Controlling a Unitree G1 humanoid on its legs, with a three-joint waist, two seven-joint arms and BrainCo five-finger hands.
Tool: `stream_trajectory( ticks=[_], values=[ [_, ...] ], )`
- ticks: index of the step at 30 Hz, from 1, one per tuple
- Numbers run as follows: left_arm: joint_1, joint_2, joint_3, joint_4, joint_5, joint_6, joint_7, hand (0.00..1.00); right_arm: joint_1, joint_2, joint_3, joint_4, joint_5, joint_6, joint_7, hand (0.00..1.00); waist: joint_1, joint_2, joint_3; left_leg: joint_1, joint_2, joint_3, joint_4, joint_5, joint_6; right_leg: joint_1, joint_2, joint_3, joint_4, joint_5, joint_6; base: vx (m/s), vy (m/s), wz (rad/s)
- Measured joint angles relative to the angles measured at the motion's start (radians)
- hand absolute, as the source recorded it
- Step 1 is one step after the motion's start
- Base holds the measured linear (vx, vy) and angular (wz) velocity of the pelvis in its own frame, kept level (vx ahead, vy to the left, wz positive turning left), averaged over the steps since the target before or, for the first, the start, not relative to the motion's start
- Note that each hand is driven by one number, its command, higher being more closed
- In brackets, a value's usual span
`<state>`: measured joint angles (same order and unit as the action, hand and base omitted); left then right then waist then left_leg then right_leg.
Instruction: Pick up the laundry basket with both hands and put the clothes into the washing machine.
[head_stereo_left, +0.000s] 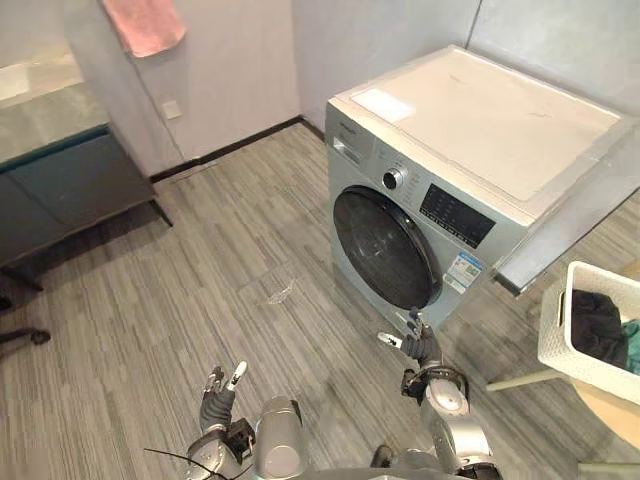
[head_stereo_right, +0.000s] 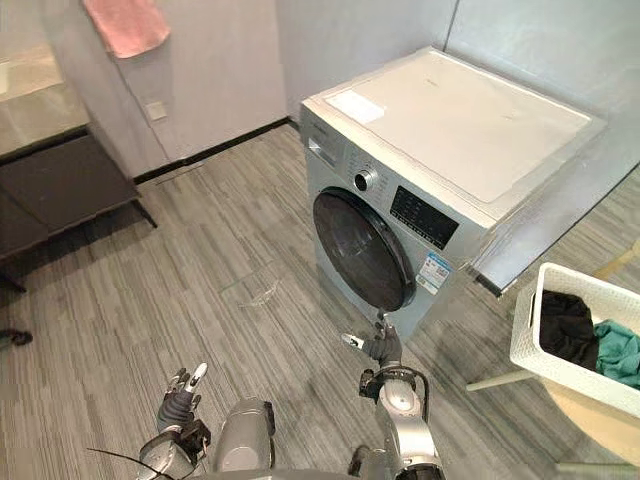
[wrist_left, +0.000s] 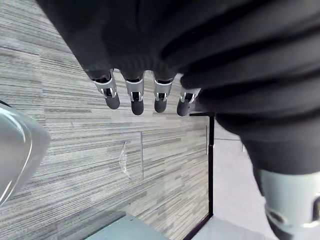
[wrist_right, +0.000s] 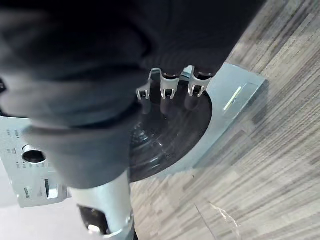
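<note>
A white laundry basket (head_stereo_left: 592, 345) stands at the far right on a round light-wood table (head_stereo_left: 610, 412), holding a black garment (head_stereo_left: 597, 325) and a teal one (head_stereo_right: 620, 352). The silver washing machine (head_stereo_left: 470, 130) stands ahead to the right, its round dark door (head_stereo_left: 385, 248) closed. My right hand (head_stereo_left: 421, 343) hangs low in front of the door, fingers straight, holding nothing. My left hand (head_stereo_left: 217, 394) is low over the floor at the lower left, fingers relaxed and empty. In the left wrist view its fingers (wrist_left: 135, 97) point out over the floor.
Grey wood-plank floor (head_stereo_left: 220, 290) spreads before the machine. A dark low cabinet (head_stereo_left: 60, 190) stands at the left wall, with a pink towel (head_stereo_left: 145, 25) hanging above. A grey wall ends beside the machine behind the basket.
</note>
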<state>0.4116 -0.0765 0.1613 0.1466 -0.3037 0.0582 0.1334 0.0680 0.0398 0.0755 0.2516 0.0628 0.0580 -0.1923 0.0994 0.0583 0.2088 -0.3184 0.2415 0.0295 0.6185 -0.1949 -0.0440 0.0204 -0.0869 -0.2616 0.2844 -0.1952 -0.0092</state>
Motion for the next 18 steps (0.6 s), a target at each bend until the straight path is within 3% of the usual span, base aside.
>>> stream_trajectory(
  ticks=[1,2,3,5,8,9,13,18],
  values=[
    [0.004,-0.001,-0.001,0.000,-0.001,0.000,0.000,0.00,-0.011,0.000,0.001,0.000,-0.011,-0.001,-0.007,0.00,0.001,0.007,-0.003,0.027,-0.023,-0.051,-0.113,0.024,-0.029,-0.004,-0.010,0.021,0.011,-0.006,0.022,0.26,0.466,-1.14],
    [0.023,-0.011,-0.004,-0.001,-0.001,-0.004,0.001,0.00,-0.032,-0.005,0.003,-0.002,-0.036,-0.007,-0.021,0.00,0.005,0.038,-0.011,0.078,-0.038,-0.142,-0.284,0.141,-0.069,-0.011,-0.012,0.060,0.037,-0.031,0.077,0.19,0.394,-0.82],
    [0.021,-0.007,-0.004,0.003,-0.002,-0.005,0.000,0.00,-0.053,-0.008,-0.001,0.008,-0.044,-0.012,-0.026,0.00,0.004,0.038,0.005,0.084,-0.038,-0.151,-0.271,0.148,-0.112,-0.010,-0.017,0.080,0.050,-0.047,0.105,0.20,0.514,-0.71],
    [0.010,0.008,-0.005,-0.024,-0.007,-0.013,0.003,0.00,-0.090,0.013,0.004,-0.023,-0.076,-0.008,-0.051,0.00,-0.003,-0.002,0.030,0.051,-0.108,-0.106,-0.193,0.094,-0.061,-0.030,-0.095,0.093,0.068,-0.047,0.114,0.13,0.441,-0.25],
    [0.003,0.026,-0.050,-0.045,-0.009,-0.039,0.003,0.00,-0.207,0.012,0.002,-0.075,-0.114,-0.010,-0.109,0.00,0.003,0.001,0.068,-0.026,-0.143,-0.052,-0.143,0.071,-0.028,-0.120,-0.150,0.105,0.089,-0.031,0.134,-0.02,0.297,-0.38],
    [-0.003,0.028,-0.070,-0.058,-0.009,-0.048,0.006,0.00,-0.300,-0.007,0.000,-0.095,-0.165,-0.010,-0.151,0.00,0.003,-0.004,0.103,-0.064,-0.154,-0.021,-0.144,0.068,-0.027,-0.179,-0.171,0.130,0.098,-0.016,0.161,-0.16,0.227,-0.46],
    [-0.029,0.013,-0.093,-0.058,-0.022,-0.075,0.026,0.00,-0.422,-0.085,-0.028,-0.121,-0.292,-0.005,-0.253,0.00,0.019,0.034,0.177,-0.116,-0.158,0.033,-0.168,0.079,-0.025,-0.266,-0.197,0.160,0.097,0.009,0.203,-0.11,0.064,-0.26],
    [-0.081,0.012,-0.134,-0.028,-0.039,-0.112,0.046,0.00,-0.580,-0.172,-0.146,-0.121,-0.310,0.039,-0.378,0.00,0.023,0.041,0.208,-0.167,-0.155,0.039,-0.223,0.152,-0.014,-0.348,-0.192,0.156,0.098,0.032,0.204,0.06,-0.063,-0.03]
  ],
)
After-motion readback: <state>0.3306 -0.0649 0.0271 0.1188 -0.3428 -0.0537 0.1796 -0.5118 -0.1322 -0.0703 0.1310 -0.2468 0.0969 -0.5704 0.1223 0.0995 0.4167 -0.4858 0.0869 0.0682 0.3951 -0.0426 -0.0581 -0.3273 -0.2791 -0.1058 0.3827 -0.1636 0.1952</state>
